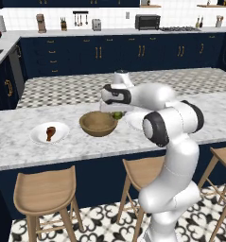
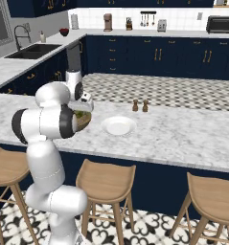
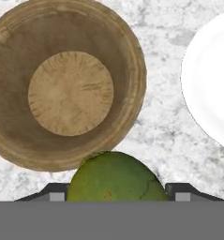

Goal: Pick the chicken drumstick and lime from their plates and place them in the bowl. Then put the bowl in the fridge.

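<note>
Lime sits clamped between the end effector fingers (just beside the bowl rim).

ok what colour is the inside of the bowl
Light tan base with darker brown walls on the bowl, clearest in the hand view.

light: bright, even | shadows: faint | blur: slight softness, rendered

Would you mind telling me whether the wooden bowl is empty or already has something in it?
Empty. The hand view shows the bowl's bare inside; the lime sits between the fingers, and the drumstick lies on its plate.
</note>
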Motion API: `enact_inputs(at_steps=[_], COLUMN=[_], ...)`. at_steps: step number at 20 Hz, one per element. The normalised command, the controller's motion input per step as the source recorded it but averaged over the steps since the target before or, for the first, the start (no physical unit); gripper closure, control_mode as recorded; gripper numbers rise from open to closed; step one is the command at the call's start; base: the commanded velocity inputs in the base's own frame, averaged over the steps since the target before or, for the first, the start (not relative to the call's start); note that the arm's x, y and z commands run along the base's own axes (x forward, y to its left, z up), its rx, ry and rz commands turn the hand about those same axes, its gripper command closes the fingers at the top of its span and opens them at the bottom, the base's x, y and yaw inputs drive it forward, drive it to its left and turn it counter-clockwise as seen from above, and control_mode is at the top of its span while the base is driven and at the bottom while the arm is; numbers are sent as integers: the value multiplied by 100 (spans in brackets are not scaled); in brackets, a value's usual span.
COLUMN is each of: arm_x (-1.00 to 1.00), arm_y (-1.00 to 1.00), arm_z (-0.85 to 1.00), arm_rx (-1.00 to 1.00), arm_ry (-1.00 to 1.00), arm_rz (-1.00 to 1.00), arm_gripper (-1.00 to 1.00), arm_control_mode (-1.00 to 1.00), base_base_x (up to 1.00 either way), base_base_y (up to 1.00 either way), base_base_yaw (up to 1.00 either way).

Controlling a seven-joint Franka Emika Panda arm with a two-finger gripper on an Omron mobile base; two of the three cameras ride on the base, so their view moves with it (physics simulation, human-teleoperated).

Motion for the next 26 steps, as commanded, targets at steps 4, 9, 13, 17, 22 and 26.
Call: enact_inputs(at_steps=[4, 9, 13, 17, 22, 26], arm_x=[42, 29, 0, -5, -29, -67], arm_y=[100, 30, 0, 0, 0, 29], arm_z=[-29, -33, 0, 13, 42, 60], arm_rx=[1, -1, 0, 0, 0, 2], arm_ry=[-2, -15, -2, -5, -5, -2], arm_rz=[-2, -4, 0, 0, 0, 4], arm_gripper=[100, -100, -100, -100, -100, -100], arm_control_mode=[-100, -100, -100, -100, -100, -100], base_base_x=[0, 0, 0, 0, 0, 0], base_base_y=[0, 0, 0, 0, 0, 0], base_base_yaw=[0, 0, 0, 0, 0, 0])
